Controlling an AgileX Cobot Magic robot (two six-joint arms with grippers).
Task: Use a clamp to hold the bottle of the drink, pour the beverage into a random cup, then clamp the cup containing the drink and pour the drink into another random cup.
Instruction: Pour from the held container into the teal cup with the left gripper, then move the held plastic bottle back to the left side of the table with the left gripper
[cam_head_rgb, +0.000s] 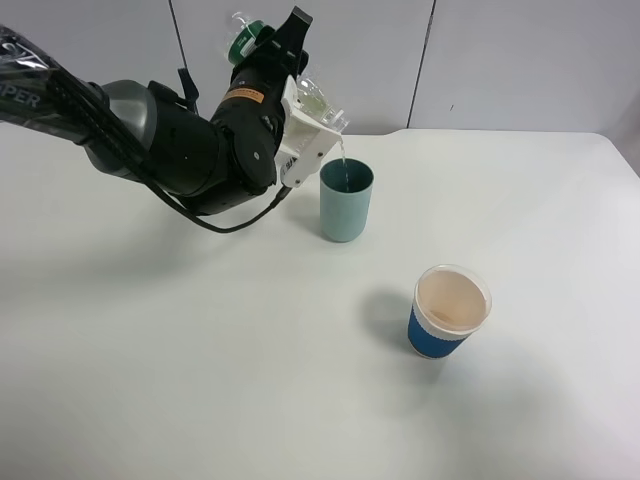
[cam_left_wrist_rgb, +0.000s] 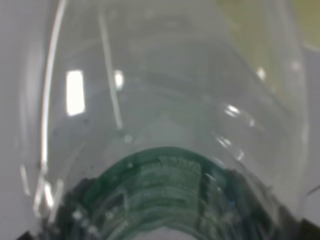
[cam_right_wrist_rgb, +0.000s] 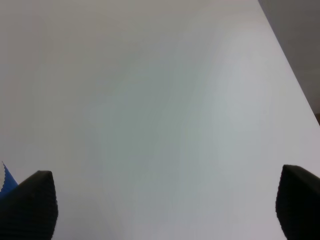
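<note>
Bottle (cam_head_rgb: 318, 102) tilted over teal cup (cam_head_rgb: 346, 205) (overhead only), wrist sees label (cam_left_wrist_rgb: 165, 200)

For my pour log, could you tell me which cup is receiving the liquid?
The teal tumbler, under the mouth of the tilted bottle, with a thin stream falling in; the blue-sleeved paper cup stands apart.

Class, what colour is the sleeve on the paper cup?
Blue sleeve, best in exterior high view.

bottle (cam_head_rgb: 318, 100) above tumbler (cam_head_rgb: 346, 205), paper cup (cam_head_rgb: 449, 312) front-right of it
</note>
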